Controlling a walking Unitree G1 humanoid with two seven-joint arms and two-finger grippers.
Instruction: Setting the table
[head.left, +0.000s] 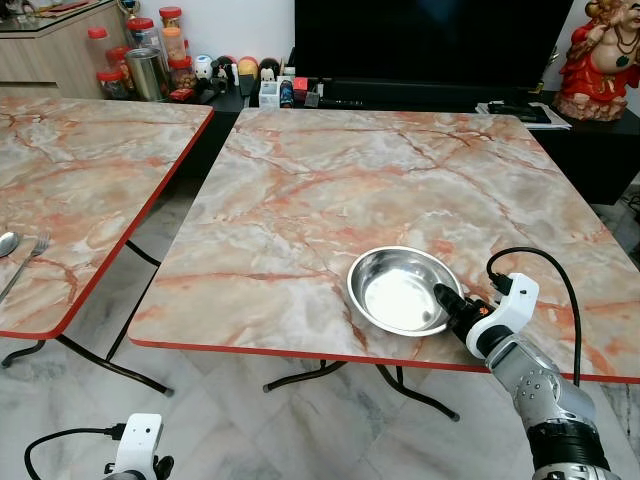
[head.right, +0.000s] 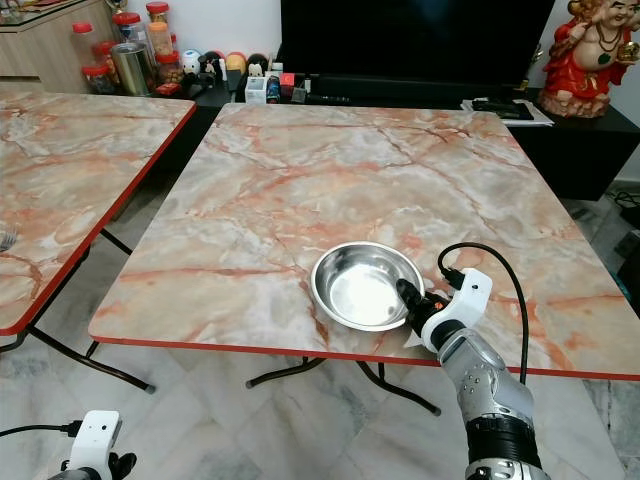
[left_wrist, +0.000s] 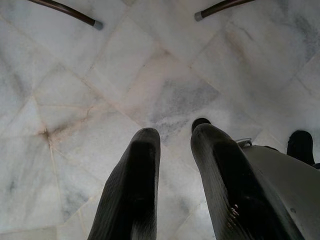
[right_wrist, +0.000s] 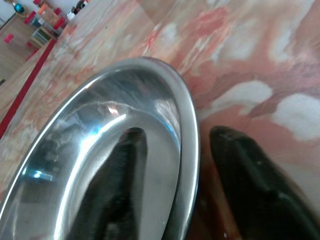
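A round steel plate rests on the marble table, close to its red front edge and right of centre. My right gripper is at the plate's right rim. In the right wrist view the right gripper is open and straddles the rim of the plate, one finger over the inside and one finger on the tabletop outside. Low beside the table my left gripper hangs open over the floor, holding nothing.
A second marble table stands to the left with a spoon and fork near its edge. Behind are jars, a dark TV and a red statue. Folding table legs stand on the tiled floor.
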